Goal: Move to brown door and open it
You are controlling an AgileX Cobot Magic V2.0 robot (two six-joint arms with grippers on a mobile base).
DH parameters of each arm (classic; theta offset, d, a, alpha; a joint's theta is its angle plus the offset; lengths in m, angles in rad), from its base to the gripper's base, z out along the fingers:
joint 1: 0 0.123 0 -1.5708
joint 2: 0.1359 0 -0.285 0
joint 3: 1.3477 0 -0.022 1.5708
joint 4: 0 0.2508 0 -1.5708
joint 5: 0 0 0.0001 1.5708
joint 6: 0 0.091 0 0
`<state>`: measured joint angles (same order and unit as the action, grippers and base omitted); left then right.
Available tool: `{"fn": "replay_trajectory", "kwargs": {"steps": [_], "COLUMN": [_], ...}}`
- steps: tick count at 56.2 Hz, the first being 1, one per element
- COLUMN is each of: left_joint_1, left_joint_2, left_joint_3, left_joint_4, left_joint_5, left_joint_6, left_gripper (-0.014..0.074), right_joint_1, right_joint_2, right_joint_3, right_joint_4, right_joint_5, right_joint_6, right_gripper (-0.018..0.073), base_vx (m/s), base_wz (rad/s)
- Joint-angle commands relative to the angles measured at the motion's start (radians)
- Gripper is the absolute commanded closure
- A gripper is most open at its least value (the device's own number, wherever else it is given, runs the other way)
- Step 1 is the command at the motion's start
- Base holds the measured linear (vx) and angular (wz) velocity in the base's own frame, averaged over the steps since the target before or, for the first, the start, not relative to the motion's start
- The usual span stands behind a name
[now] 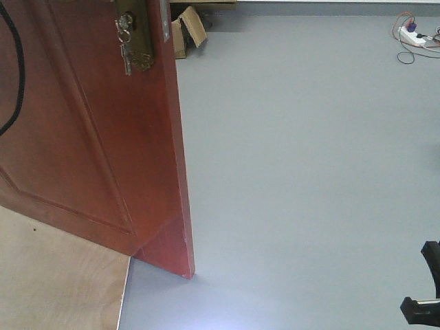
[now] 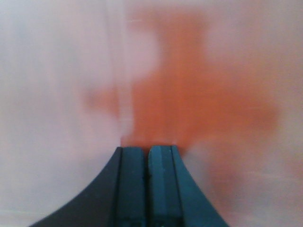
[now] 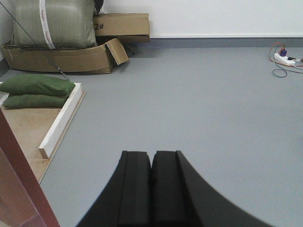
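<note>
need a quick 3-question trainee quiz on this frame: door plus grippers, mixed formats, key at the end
1. True or false: the left gripper and the right gripper both have their jaws shut on nothing.
2. What hangs at the brass lock plate of the brown door? A) keys B) a padlock C) a chain
3. Short answer: in the right wrist view, what lies stacked beside the white beam?
Key: 1 true; 2 A; 3 two green bags.
</note>
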<state>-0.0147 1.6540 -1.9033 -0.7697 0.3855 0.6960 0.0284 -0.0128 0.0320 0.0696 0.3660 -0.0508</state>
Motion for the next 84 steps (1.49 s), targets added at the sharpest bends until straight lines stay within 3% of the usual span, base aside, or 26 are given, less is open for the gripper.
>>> {"fn": "replay_trajectory", "kwargs": {"steps": [1, 84], "left_joint_1": [-0.004, -0.004], "left_joint_2": [-0.036, -0.036], "left_joint_3": [-0.029, -0.029], "left_joint_4": [-0.028, -0.028], "left_joint_5": [-0.068, -0.068], "left_joint_6": [-0.003, -0.003], "left_gripper": [0.0603, 0.0603], "right_joint_1": [-0.001, -0.001], "right_joint_2": [-0.006, -0.006], "right_joint_3": [0.004, 0.004], "right_joint_4": [-0.003, -0.003], "right_joint_5": [-0.076, -0.076], "right_joint_6": [-0.006, -0.006], "right_gripper": [0.0559, 0.0559], "base_vx": [0.15, 0.17], "base_wz": [0.02, 0.01]}}
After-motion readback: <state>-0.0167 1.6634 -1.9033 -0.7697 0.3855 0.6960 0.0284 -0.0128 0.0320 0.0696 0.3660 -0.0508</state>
